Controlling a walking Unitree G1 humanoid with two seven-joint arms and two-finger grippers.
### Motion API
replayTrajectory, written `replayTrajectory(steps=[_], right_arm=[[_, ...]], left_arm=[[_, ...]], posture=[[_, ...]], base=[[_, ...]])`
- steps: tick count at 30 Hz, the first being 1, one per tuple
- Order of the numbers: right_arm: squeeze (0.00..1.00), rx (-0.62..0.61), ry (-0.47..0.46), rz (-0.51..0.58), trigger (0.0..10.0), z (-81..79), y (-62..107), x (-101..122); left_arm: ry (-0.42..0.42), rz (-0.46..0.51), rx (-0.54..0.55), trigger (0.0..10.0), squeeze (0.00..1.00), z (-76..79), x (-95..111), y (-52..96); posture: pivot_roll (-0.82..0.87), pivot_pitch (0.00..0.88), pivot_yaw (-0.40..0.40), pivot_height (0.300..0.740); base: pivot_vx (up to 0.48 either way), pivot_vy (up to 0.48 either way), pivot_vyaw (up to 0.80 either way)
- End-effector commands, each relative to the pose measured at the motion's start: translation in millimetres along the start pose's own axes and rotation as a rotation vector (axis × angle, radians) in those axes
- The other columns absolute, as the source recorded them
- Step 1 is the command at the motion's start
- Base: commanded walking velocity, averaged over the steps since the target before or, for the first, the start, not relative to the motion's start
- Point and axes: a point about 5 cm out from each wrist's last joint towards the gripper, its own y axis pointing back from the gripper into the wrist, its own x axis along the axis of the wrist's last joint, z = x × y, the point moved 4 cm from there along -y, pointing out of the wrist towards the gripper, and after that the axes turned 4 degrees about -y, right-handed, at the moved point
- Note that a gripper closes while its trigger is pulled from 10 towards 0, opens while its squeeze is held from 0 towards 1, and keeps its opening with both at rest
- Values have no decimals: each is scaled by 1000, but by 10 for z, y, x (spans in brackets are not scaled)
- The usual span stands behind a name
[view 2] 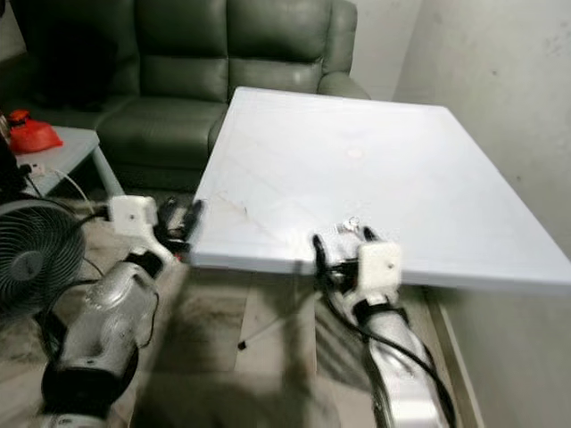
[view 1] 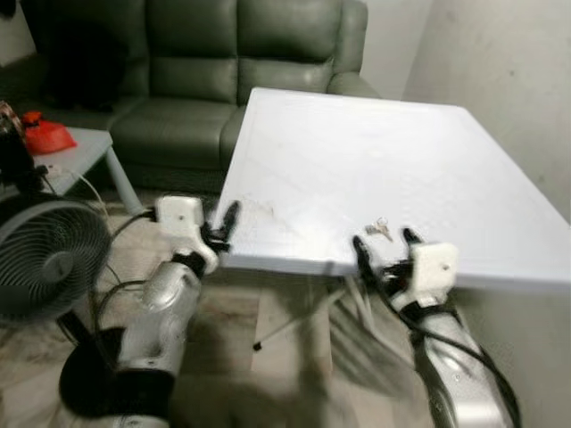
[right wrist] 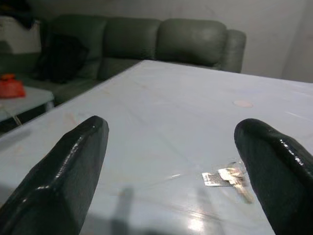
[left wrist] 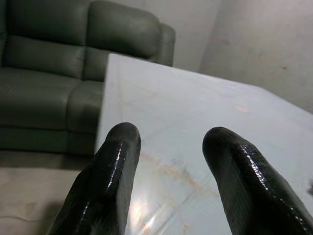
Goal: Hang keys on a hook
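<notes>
Right wrist view: the right end effector point(right wrist: 171, 171) is spreading wide at the table point(view 1: 375, 152) edge, bracketing the keys point(right wrist: 227, 177) lying flat ahead, probably lining up a pickup. Left end effector point(left wrist: 171, 181) is idling, fingers apart, at the near corner.

one keys point(view 1: 379, 229); two tables point(view 1: 375, 143); one sofa point(view 1: 214, 62)

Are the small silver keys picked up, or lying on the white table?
Lying flat on the white table: the small silver keys rest ahead of the open right gripper, untouched.
</notes>
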Motion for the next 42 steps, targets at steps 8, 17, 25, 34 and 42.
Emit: replayTrajectory(steps=[8,17,25,34,42], right_arm=[[0,-13,19,1,10000,80,18,26],[0,-6,23,-15,10000,79,9,15],[0,37,74,-28,10000,162,-51,58],[1000,225,155,-59,10000,146,-151,81],[1000,358,176,-113,10000,86,-207,27]], left_arm=[[1,11,-28,10000,0,117,30,-44],[-3,31,-24,10000,0,128,53,-44],[10,24,-69,10000,0,260,7,-4],[4,11,-159,10000,0,538,-60,73],[-47,-11,-232,10000,0,750,-147,173]], posture=[[-152,22,-41,724],[-152,22,-46,724],[-150,33,-57,724],[-138,55,-80,724],[-127,87,-84,724]], base=[[397,0,0],[280,0,0],[0,0,0],[0,0,0],[0,0,0]])
